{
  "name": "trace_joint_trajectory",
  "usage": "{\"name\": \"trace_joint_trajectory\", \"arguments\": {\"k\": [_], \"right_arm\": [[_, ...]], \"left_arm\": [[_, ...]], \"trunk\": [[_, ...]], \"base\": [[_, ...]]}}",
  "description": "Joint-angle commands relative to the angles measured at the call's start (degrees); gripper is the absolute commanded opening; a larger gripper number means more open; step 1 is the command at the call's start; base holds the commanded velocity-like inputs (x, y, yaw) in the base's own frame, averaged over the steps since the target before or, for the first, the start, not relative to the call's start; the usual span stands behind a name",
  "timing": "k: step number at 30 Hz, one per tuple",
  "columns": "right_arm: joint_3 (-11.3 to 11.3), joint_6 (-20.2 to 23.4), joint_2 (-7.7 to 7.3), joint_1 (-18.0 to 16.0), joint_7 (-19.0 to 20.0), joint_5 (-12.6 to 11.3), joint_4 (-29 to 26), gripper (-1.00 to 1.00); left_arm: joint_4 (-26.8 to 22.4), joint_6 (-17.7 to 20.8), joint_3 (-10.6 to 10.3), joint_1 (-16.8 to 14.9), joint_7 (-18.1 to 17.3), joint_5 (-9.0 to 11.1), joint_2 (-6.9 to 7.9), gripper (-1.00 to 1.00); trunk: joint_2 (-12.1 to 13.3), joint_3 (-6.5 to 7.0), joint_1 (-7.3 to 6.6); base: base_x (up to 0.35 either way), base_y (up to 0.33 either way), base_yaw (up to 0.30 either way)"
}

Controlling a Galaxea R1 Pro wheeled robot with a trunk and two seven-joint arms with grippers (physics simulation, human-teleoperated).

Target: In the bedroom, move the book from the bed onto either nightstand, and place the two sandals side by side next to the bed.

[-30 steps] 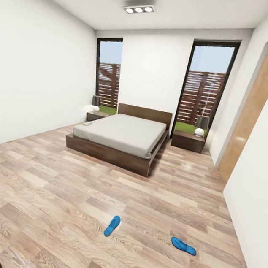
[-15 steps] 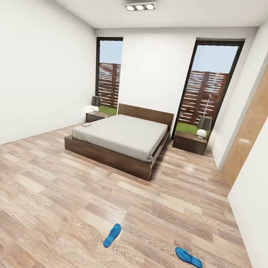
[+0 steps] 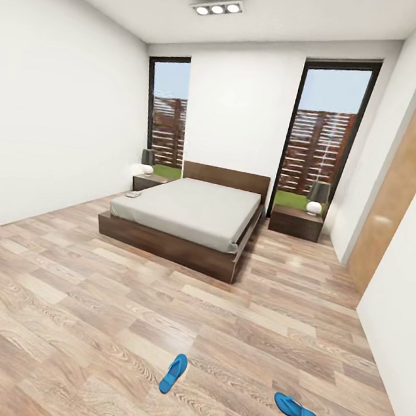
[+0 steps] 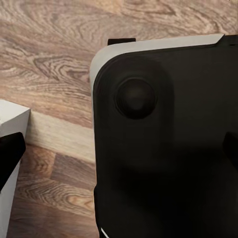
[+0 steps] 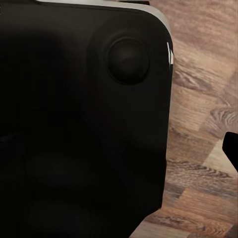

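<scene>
You look into the bedroom from the head view. The bed [image 3: 186,221] stands against the far wall, with its grey mattress bare except for the book [image 3: 134,193], a small thin thing that lies at the left edge of the mattress, nearer the foot end. It is too small here to read its cover. One nightstand [image 3: 147,182] is just beside the bed on the left and carries a lamp [image 3: 148,160]. The other nightstand [image 3: 296,222] is on the right side, also with a lamp [image 3: 317,197] on top. Behind each nightstand there is a tall window [image 3: 321,135] with a dark frame.

The two sandals lie on the wood floor [image 3: 57,293], well apart from the bed and closer to you. The left sandal [image 3: 173,373] points roughly toward the bed. The right sandal [image 3: 296,409] lies at an angle, near the right wall, and the two are well apart from each other. A wooden door [image 3: 408,170] is in the right wall.

In the left wrist view you see a black body of the robot [image 4: 163,139] over the planks, and the right wrist view shows a similar black part [image 5: 79,119]. Dark finger tips come in at the edges of these views, but I cannot tell whether either claw is apart or together.
</scene>
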Motion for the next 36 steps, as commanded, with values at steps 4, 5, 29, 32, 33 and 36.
{"name": "trace_joint_trajectory", "arguments": {"k": [4,5,29,32,33,36], "right_arm": [[0.02,-0.07,0.02,0.0,0.06,-0.02,-0.01,1.0],[0.02,-0.06,0.03,0.0,0.06,-0.02,-0.01,1.0],[-0.03,-0.78,0.0,0.0,0.06,-0.06,0.04,1.0],[-0.04,-1.27,0.0,0.0,0.06,-0.08,0.1,1.0],[-0.05,-1.46,0.0,0.0,0.06,-0.08,0.13,1.0],[-0.06,-1.72,-0.01,0.0,0.05,-0.09,0.18,1.0]], "left_arm": [[0.0,-0.17,-0.1,-0.01,0.06,-0.06,0.0,1.0],[0.0,-0.17,-0.1,-0.01,0.06,-0.06,0.0,1.0],[0.0,-0.26,-0.1,-0.01,0.06,-0.06,-0.01,1.0],[0.0,-0.26,-0.1,-0.01,0.06,-0.06,-0.02,1.0],[0.0,-0.26,-0.1,-0.01,0.06,-0.06,-0.04,1.0],[0.0,-0.26,-0.12,-0.01,0.06,-0.06,-0.05,1.0]], "trunk": [[-0.02,-0.04,0.01],[-0.02,-0.04,0.01],[-0.02,-0.04,0.01],[-0.02,-0.04,0.01],[-0.02,-0.04,0.01],[-0.02,-0.04,0.01]], "base": [[0.043,0.002,0.0],[0.027,0.001,0.0],[0.045,0.025,0.0],[0.01,0.006,0.0],[0.007,0.004,0.0],[0.006,0.003,0.0]]}}
